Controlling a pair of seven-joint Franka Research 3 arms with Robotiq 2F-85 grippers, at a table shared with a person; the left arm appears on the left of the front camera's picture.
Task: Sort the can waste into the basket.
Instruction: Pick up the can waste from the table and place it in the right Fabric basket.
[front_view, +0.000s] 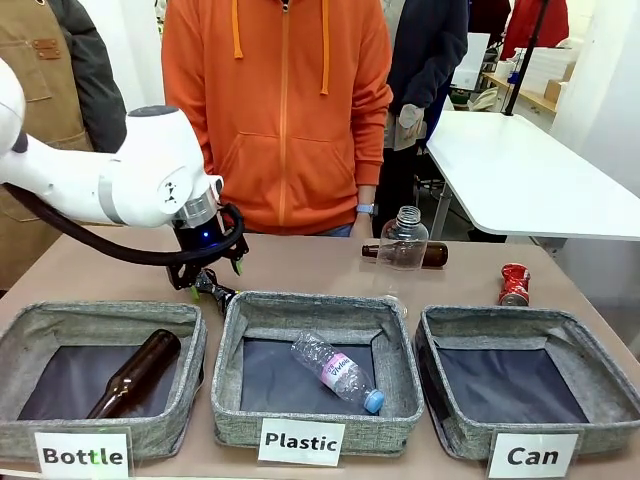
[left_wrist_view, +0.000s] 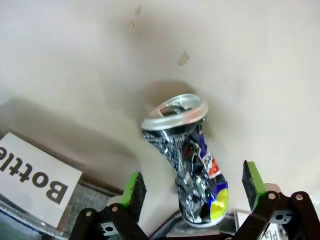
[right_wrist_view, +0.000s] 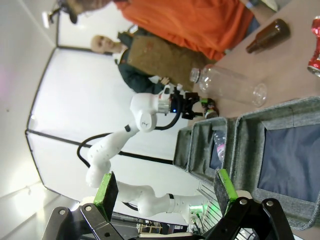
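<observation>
Jaws of the left gripper (left_wrist_view: 193, 186) stand spread on either side of the black and silver can (left_wrist_view: 186, 160), green pads clear of it; the right gripper (right_wrist_view: 162, 194) is spread too, holding nothing. That can sits on the table (front_view: 300, 262) behind the gap between the Bottle and Plastic baskets, its waist crumpled and twisted, silver top intact. The red can (front_view: 514, 284) stands crushed just behind the Can basket (front_view: 500, 322), which holds nothing. Both cans remain to be sorted.

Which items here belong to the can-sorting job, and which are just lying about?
Job: black-and-silver crushed can, red crushed can, Can basket, left gripper.
Lying about: tabletop brown glass bottle, tabletop clear plastic bottle, Bottle bin, Plastic bin.
</observation>
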